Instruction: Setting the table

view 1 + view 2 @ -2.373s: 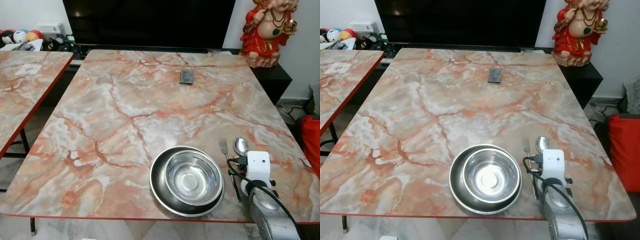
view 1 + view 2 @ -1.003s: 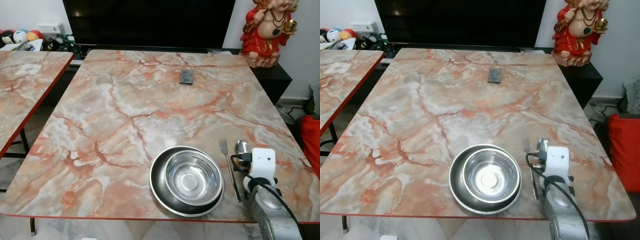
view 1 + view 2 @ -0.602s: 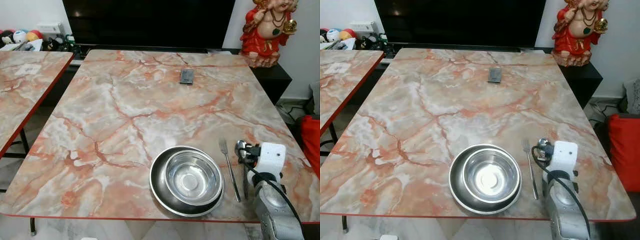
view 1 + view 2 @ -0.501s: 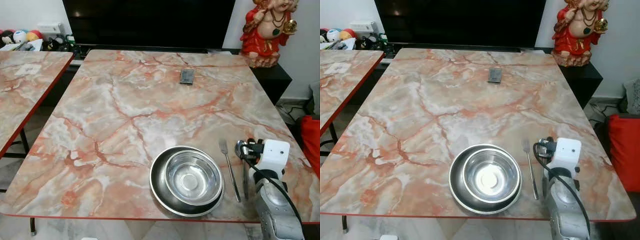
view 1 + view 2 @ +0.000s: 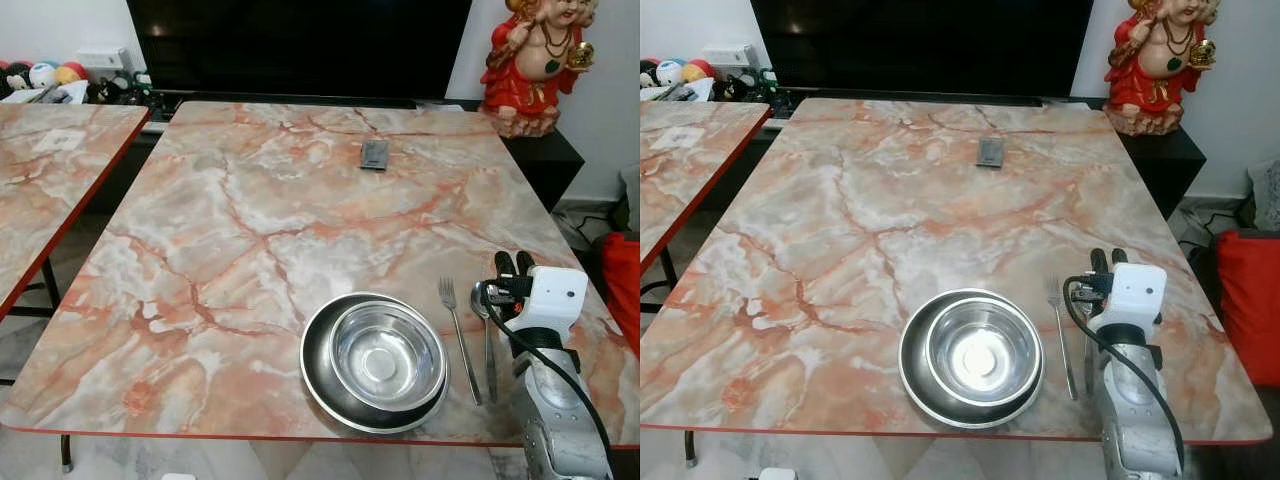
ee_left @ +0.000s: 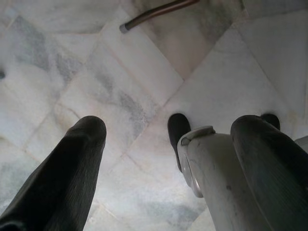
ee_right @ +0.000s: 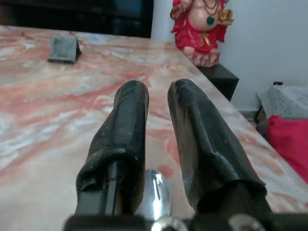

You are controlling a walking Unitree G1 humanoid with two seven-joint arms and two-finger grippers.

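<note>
Hovering over the marble table (image 5: 250, 210), your right gripper (image 7: 156, 96) has its fingers a little apart, clasping nothing — the spoon (image 5: 486, 335) lies just beneath it, the fork (image 5: 457, 335) beside that, then the steel bowl (image 5: 386, 354) nested in its plate (image 5: 318, 378). Your left gripper (image 6: 168, 130) hangs spread above floor tiles.
</note>
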